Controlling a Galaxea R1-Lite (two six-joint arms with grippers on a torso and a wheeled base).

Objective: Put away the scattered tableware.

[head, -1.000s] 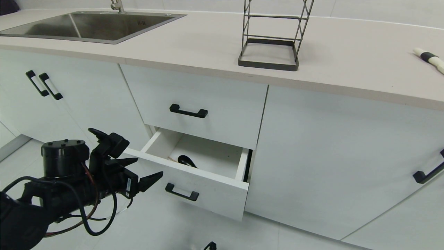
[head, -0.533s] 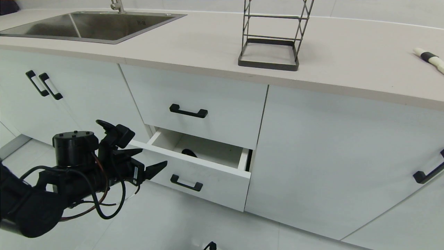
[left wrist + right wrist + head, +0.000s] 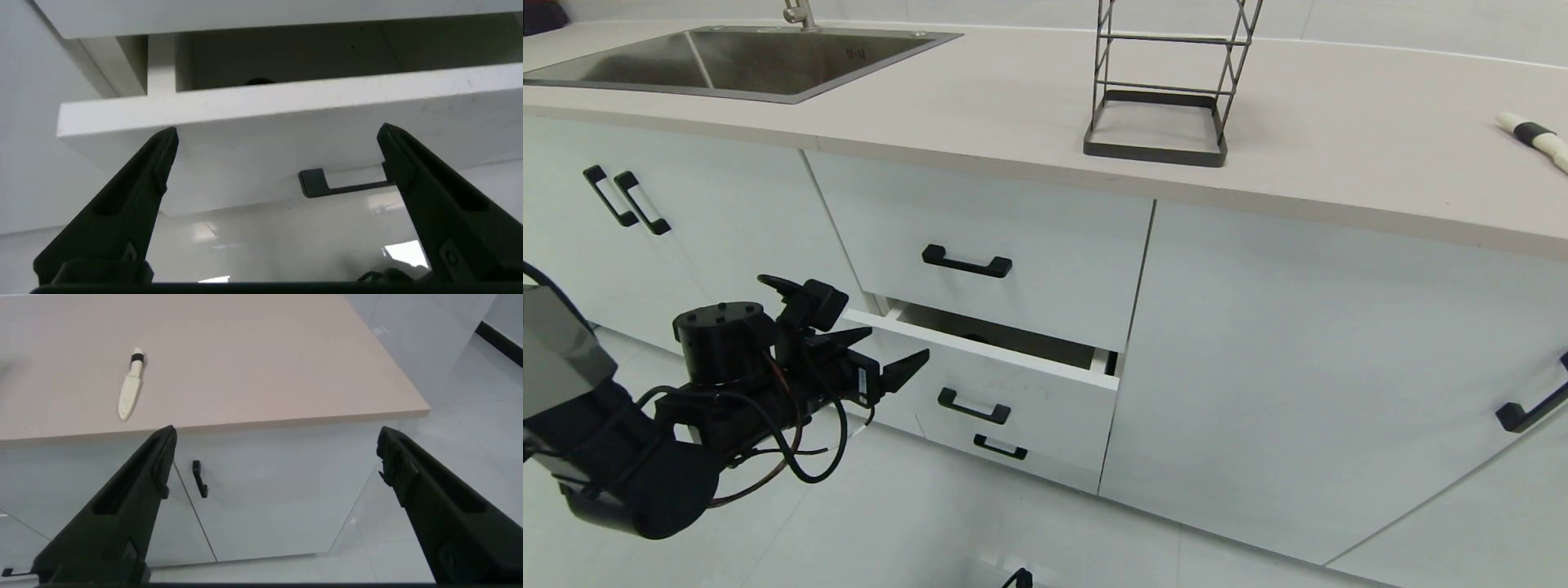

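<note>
The middle white drawer (image 3: 1013,380) stands out from the cabinet by a narrow gap; a dark object (image 3: 260,81) inside barely shows over its front edge. My left gripper (image 3: 898,345) is open at the drawer front's left end, close to its black handle (image 3: 974,406). In the left wrist view the drawer front (image 3: 286,155) spans the space between the left gripper's (image 3: 278,135) fingers; I cannot tell if they touch it. A cream utensil with a black band (image 3: 1535,139) lies at the counter's far right. My right gripper (image 3: 276,434) hangs open in front of the counter, away from that utensil (image 3: 131,384).
A dark wire rack (image 3: 1160,82) stands on the beige countertop (image 3: 980,106), and a steel sink (image 3: 727,61) lies at the back left. A shut upper drawer (image 3: 980,245) sits above the moving one; another handle (image 3: 1001,447) shows below it. Cabinet doors flank both sides.
The drawer has slid from half open to almost shut, hiding the dark spoon inside. My left gripper has advanced forward with the drawer front, staying open.
</note>
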